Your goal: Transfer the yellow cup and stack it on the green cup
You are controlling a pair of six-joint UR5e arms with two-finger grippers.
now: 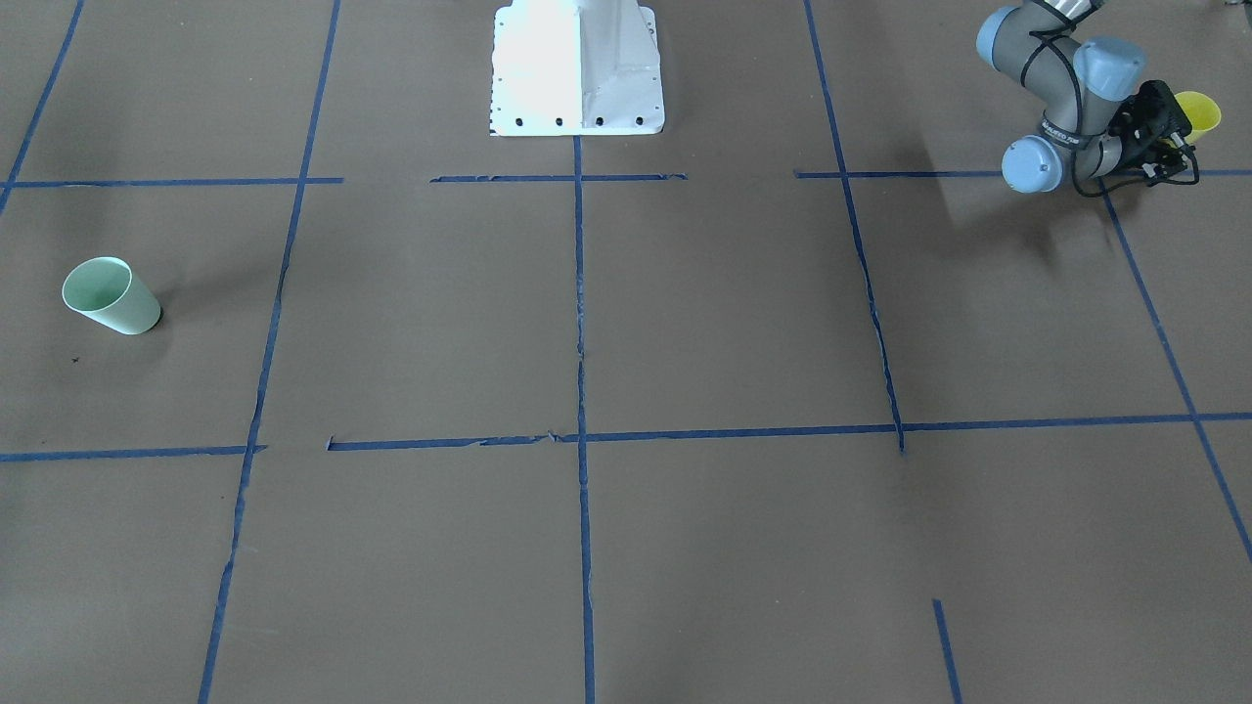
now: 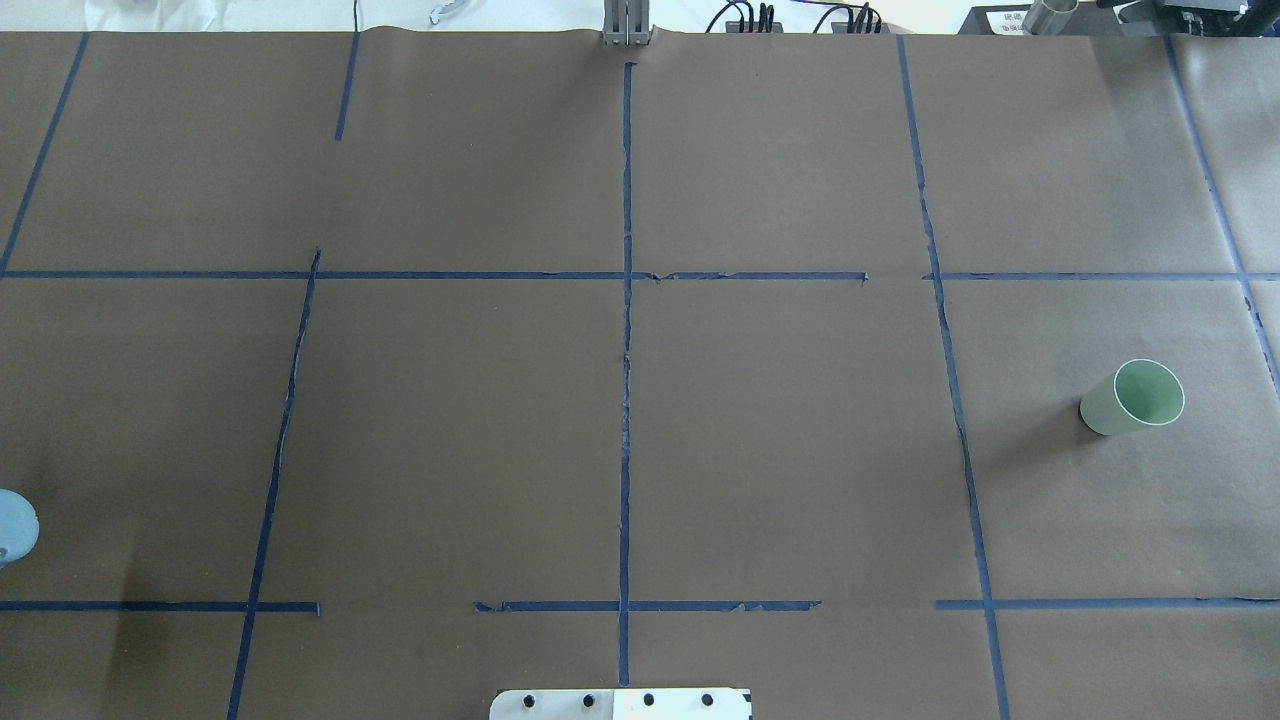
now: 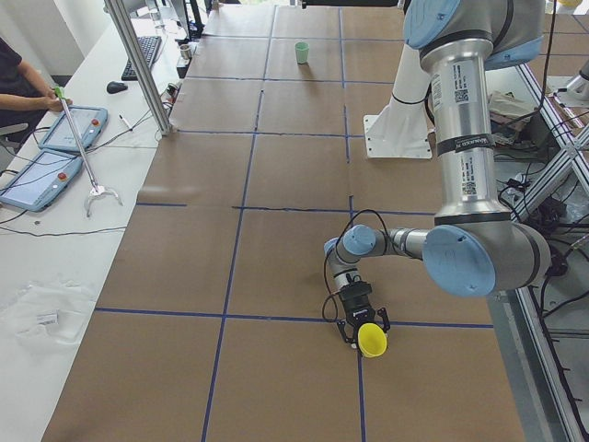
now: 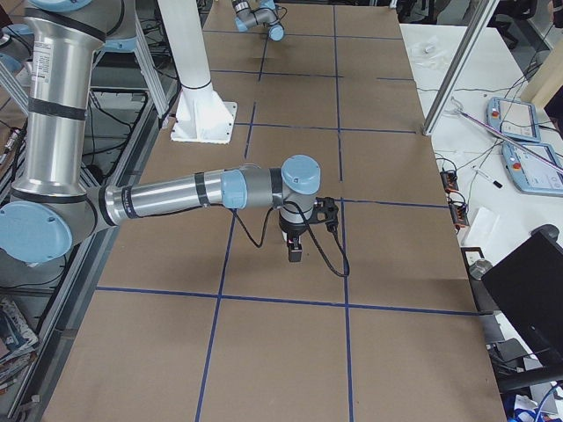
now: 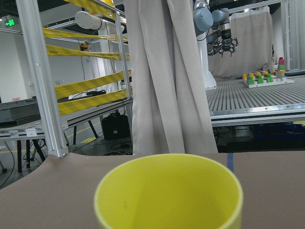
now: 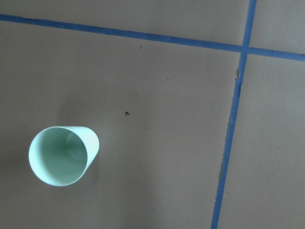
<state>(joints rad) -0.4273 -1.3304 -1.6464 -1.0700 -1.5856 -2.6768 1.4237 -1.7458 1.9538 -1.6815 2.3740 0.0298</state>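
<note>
The yellow cup [image 1: 1203,112] stands near the table corner on the robot's left; it also shows in the exterior left view [image 3: 373,341]. It fills the bottom of the left wrist view [image 5: 169,191], mouth up. My left gripper [image 1: 1182,137] reaches in level from the side, right up against the cup; I cannot tell whether it is open or shut on it. The green cup [image 2: 1135,398] stands upright and alone at the far end of the table [image 1: 110,295]. The right wrist camera looks straight down on it [image 6: 62,155]. My right gripper [image 4: 296,257] points downward; it is open.
Blue tape lines divide the brown table cover into squares. The white robot base [image 1: 577,68] sits at the middle of the robot's edge. A side table with tablets [image 3: 64,129], a metal pole [image 3: 143,64] and a person's arm [image 3: 23,92] lie beyond the table's far edge.
</note>
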